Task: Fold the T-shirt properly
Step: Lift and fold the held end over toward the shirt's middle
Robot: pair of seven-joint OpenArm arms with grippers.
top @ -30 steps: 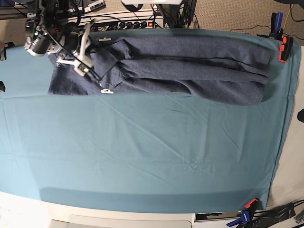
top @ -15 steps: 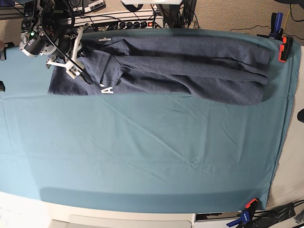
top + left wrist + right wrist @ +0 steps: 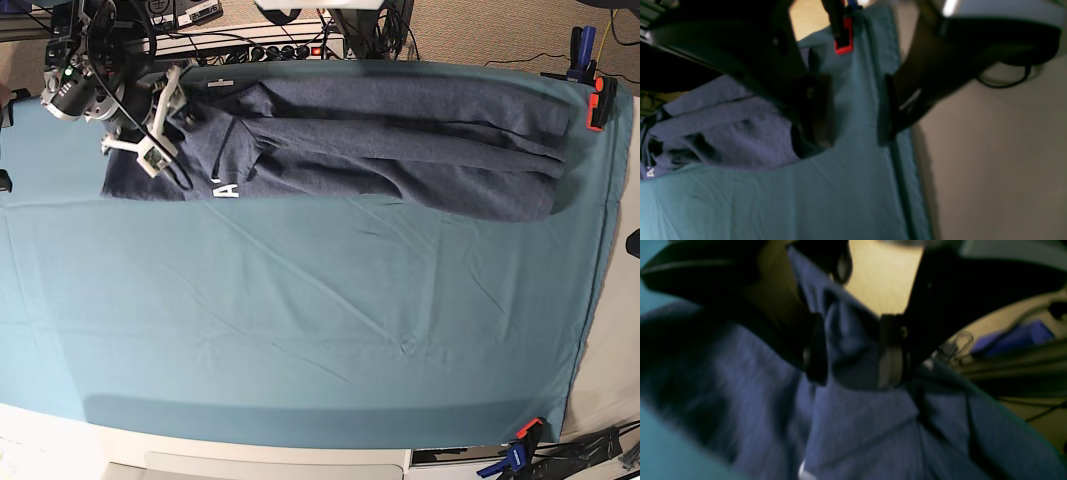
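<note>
From here the heathered blue-grey T-shirt (image 3: 400,150) lies in a long, rumpled band along the top side of the teal tablecloth (image 3: 330,320); the right gripper (image 3: 853,373) stands spread over its lettered end, clutching nothing, and the left gripper (image 3: 857,133) is also parted and empty, beyond the other end; I'd pinch only the top layer, then draw it out flat, smoothing creases before folding

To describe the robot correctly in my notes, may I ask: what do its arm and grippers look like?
In the base view, the right gripper and its arm look mostly black, with pale metallic parts and a thin dark cable looping above. Close up, both grippers have dark, blurred fingers; the left gripper shows small light glints. I can't read any markings.
</note>
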